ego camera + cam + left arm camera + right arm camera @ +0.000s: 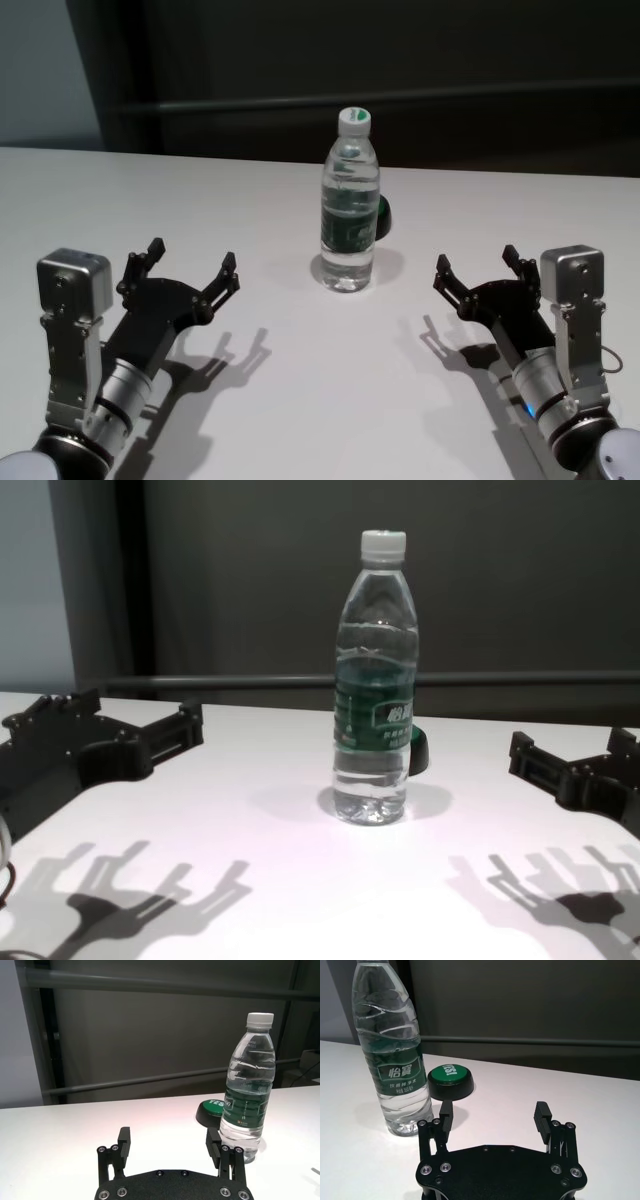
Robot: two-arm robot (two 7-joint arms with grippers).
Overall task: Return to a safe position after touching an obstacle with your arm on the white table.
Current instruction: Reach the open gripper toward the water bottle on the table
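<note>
A clear water bottle (349, 205) with a white cap and dark green label stands upright near the middle of the white tabletop (300, 400), toward its far side. Just behind it, on its right, sits a low round black button with a green top (451, 1081), partly hidden by the bottle in the head view. The left end effector (189, 260) hovers above the tabletop at the near left, well apart from the bottle, its fingers spread wide and holding nothing. The right end effector (478, 262) hovers at the near right, also apart from the bottle, with its fingers likewise spread and empty. Both cast dark shadows on the tabletop beneath them.
</note>
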